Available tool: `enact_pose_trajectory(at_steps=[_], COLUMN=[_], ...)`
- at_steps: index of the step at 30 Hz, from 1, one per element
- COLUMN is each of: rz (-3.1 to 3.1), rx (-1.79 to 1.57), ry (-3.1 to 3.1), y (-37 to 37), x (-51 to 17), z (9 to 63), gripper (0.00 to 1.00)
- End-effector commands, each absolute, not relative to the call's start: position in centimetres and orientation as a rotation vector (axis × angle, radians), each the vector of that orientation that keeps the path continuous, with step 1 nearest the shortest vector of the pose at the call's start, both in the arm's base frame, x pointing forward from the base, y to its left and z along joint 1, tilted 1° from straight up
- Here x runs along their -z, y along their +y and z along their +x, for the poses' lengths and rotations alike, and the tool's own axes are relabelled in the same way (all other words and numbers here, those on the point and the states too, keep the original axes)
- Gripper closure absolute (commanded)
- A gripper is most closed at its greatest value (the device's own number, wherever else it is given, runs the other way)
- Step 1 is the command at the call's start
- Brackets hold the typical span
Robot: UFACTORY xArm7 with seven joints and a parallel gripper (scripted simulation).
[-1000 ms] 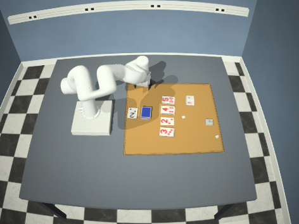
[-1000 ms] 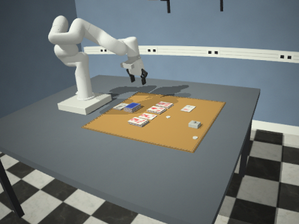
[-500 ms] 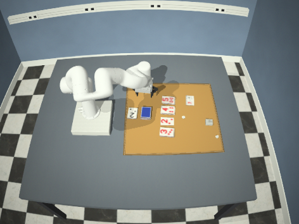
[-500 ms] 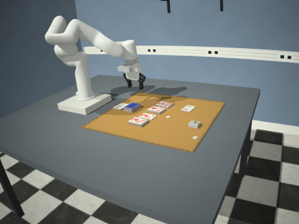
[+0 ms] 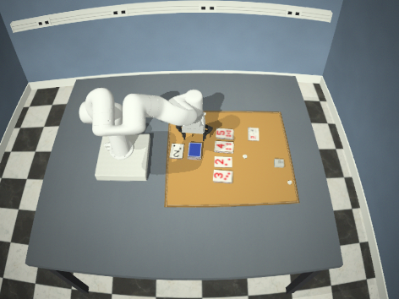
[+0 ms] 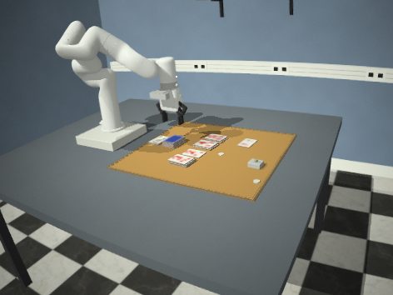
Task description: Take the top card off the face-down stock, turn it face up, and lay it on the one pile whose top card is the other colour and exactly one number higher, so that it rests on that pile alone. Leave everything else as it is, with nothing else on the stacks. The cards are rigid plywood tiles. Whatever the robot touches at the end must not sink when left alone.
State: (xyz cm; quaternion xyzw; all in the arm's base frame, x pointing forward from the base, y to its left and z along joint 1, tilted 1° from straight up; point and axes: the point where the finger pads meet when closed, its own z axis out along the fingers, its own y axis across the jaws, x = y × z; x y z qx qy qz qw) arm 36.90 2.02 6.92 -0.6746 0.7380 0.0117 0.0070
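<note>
The face-down stock (image 5: 194, 150), a blue-backed stack, lay on the orange mat (image 5: 262, 190) close to the mat's edge nearest the robot base, with a black 2 card (image 5: 177, 150) just beside it toward the base. The tool (image 5: 194, 133) hung above the surface with fingers spread wide and nothing between them, just off the stock on the side of the surface's far edge. The stock's long axis ran toward that far edge. The arm reached out from its base, folded, with the wrist pointing straight down.
</note>
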Motion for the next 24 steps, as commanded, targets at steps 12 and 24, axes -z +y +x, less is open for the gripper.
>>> enact_pose_trajectory(at_steps=[12, 24], rz=[-2.127, -2.127], rx=[-0.015, -0.015], ry=[2.305, 2.305], y=[0.86, 0.83], x=[-6.74, -6.73], z=[37.11, 37.11], gripper=[0.00, 0.00])
